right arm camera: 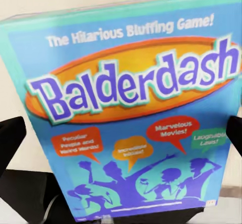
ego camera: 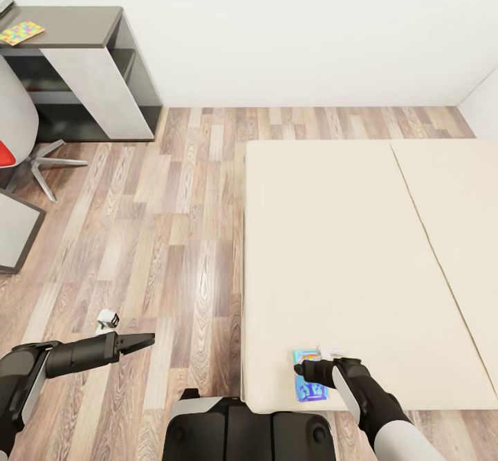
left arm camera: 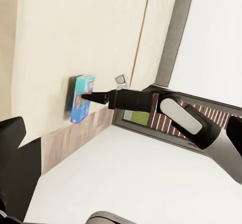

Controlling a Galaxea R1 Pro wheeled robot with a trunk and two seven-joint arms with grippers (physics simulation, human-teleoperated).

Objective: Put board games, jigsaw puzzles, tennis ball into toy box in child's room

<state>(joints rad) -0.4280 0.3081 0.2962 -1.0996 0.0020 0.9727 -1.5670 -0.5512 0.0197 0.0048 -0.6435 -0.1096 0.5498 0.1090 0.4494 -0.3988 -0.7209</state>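
The right gripper's (ego camera: 304, 366) fingers spread wide, straddled the light blue flat rectangular board game (ego camera: 310, 390) at the beige bed's (ego camera: 360, 253) near edge; left gripper's (ego camera: 145, 341) fingers were wide apart

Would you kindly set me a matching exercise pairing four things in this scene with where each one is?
Things:
1. board game
2. jigsaw puzzle
3. left tool
4. right tool

Places:
A. over the wood floor, beside the bed
B. on the grey table by the wall
C. at the board game, on the bed's near edge
D. lying on the bed's near corner

Pairs: 1-D, 2-B, 3-A, 4-C
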